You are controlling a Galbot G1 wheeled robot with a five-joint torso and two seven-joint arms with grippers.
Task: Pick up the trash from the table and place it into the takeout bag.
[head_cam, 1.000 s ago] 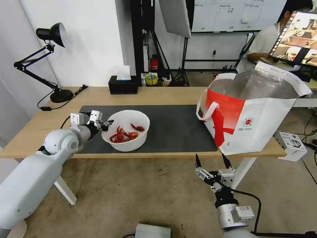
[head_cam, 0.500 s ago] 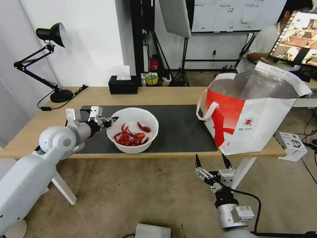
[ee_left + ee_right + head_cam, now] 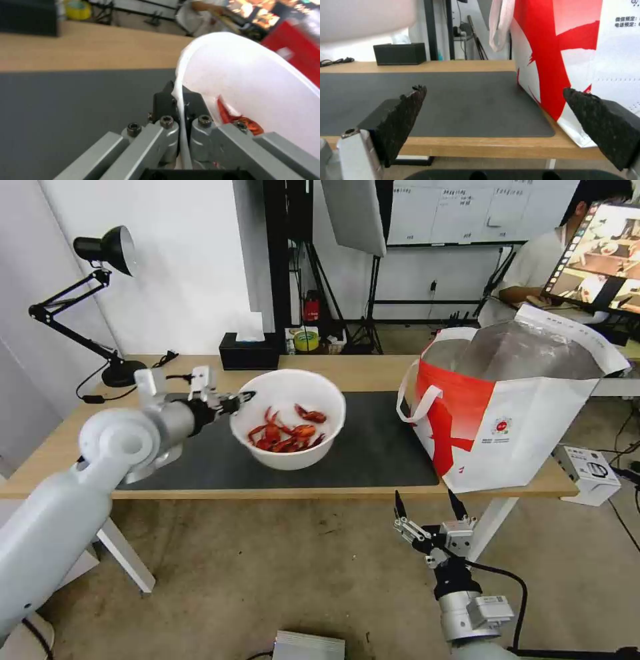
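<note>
While the left gripper (image 3: pixel 241 398) pinches the near-left rim of the white bowl (image 3: pixel 288 418), the bowl hangs clear above the dark grey mat (image 3: pixel 373 447), lifted off the table (image 3: pixel 200 373). Left wrist view: both fingers (image 3: pixel 196 105) closed tight on the thin white rim (image 3: pixel 180 100), one inside the wall, one outside. Red crayfish shells (image 3: pixel 283 432) lie heaped in the bowl's bottom; bowl roughly level, slight tilt.

Takeout bag (image 3: pixel 513 427) stands upright at the table's right end, partly on the mat's edge, mouth open, silver lining showing, white strap handle (image 3: pixel 417 403) hanging on the side facing the bowl. Bowl and bag well apart.

Right gripper (image 3: pixel 428 507) sits a little above table-top height, in front of the table edge, near the bag's lower corner; fingers spread wide, holding nothing. Right wrist view: black pads (image 3: pixel 408 112) parted, mat and bag side between them.

Black tissue box (image 3: pixel 249 352) at the table's far edge; black desk lamp (image 3: pixel 100 253) at the far left.
</note>
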